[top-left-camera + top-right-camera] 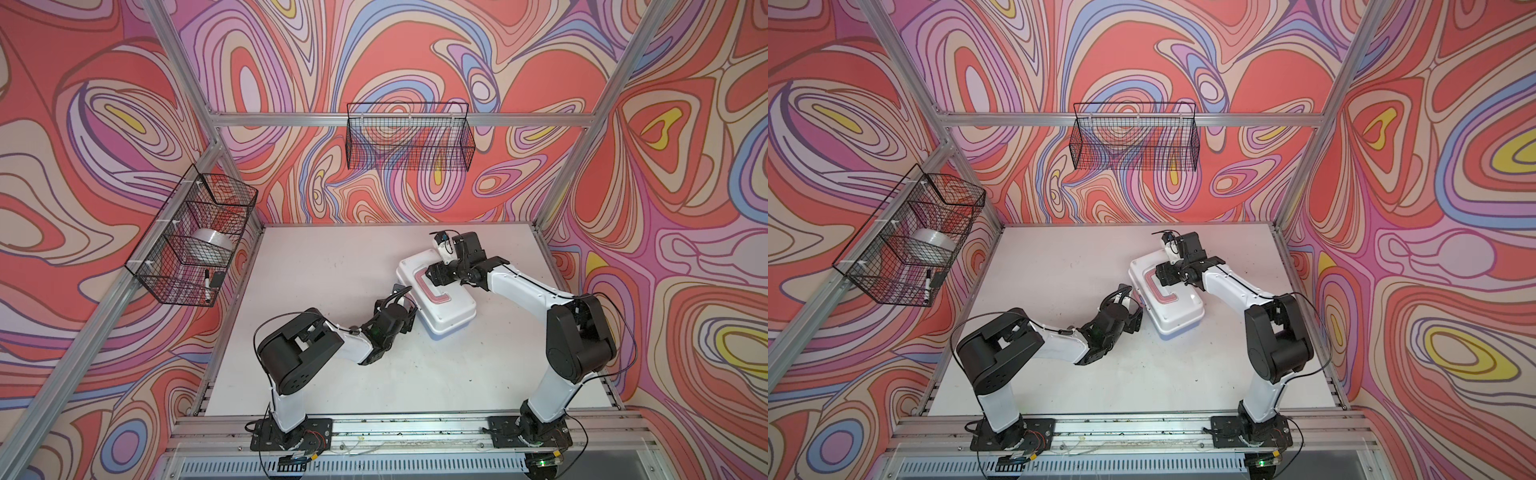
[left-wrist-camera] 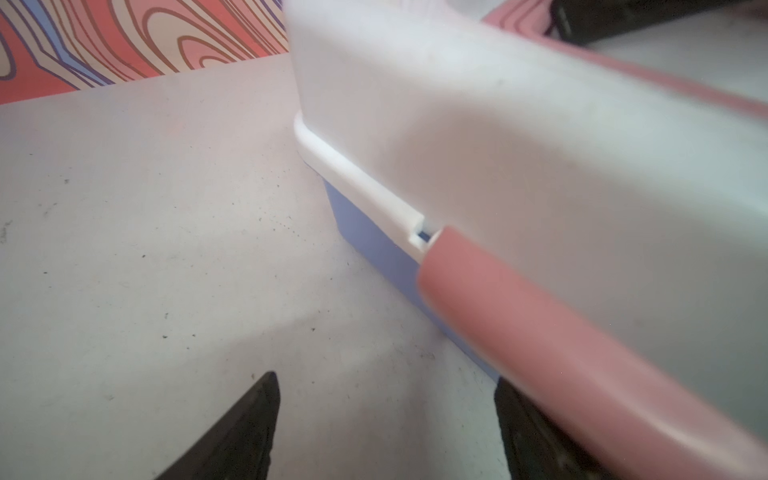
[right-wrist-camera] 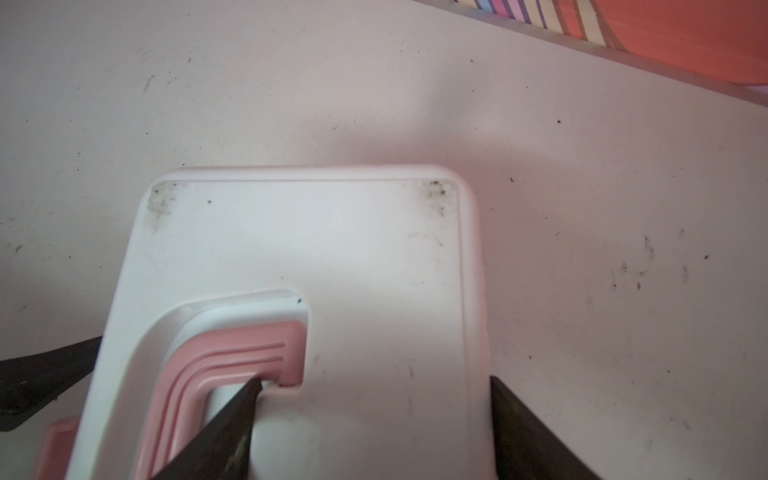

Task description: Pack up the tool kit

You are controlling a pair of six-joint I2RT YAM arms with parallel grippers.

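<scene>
At the tool kit (blue base: left wrist view only), left gripper, right gripper spread.

Soft, even light; tool kit blurred close-up.

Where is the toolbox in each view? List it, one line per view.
Top view: toolbox just right of the table centre.
Top view: toolbox, same spot.
Left wrist: toolbox, one corner close up.
Right wrist: toolbox, seen from above.
Shared landmark: the white table.
</scene>
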